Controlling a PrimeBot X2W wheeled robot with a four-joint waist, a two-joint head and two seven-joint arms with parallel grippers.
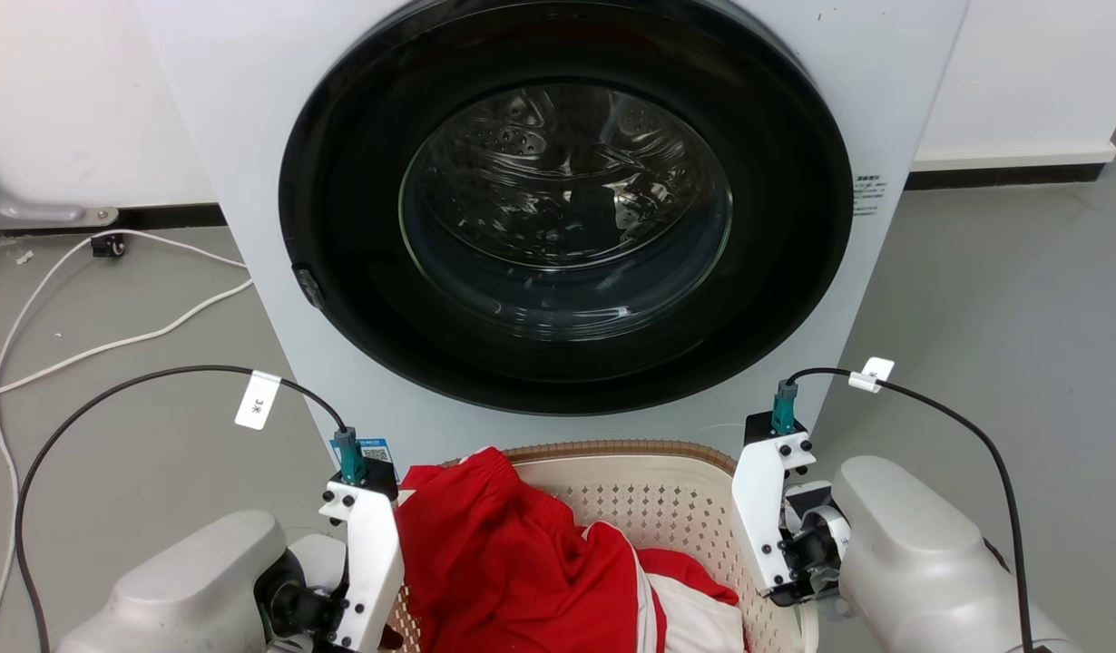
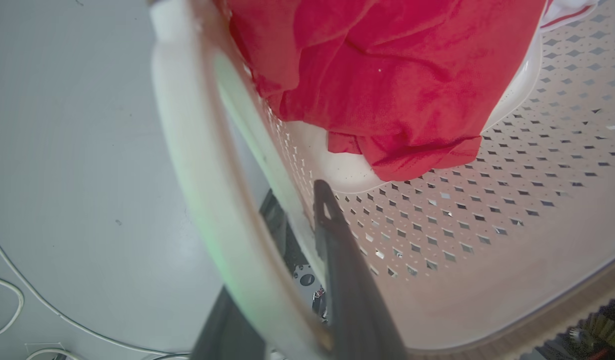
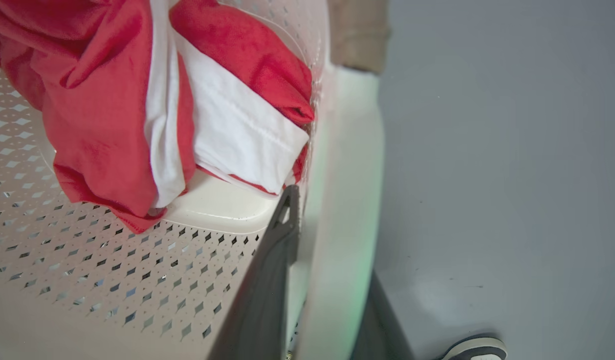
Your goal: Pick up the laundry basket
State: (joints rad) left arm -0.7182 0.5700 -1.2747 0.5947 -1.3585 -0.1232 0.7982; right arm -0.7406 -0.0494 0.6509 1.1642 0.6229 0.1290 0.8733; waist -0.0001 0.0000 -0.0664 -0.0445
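The laundry basket (image 1: 667,508), cream with perforated walls and a brown woven rim, sits low in the head view before the washer, holding red and white clothes (image 1: 513,562). My left wrist (image 1: 367,544) stands at its left side and my right wrist (image 1: 776,517) at its right. In the left wrist view my left gripper (image 2: 297,202) straddles the white side handle (image 2: 187,150), one finger (image 2: 337,250) inside the wall and one outside, shut on it. My right gripper (image 3: 317,210) clamps the other handle (image 3: 347,175) the same way.
The washing machine (image 1: 204,109) with its closed round dark door (image 1: 567,209) stands right behind the basket. White cables (image 1: 86,299) trail over the grey floor at the left. A person's shoe (image 3: 475,347) shows on the floor beside the basket's right side.
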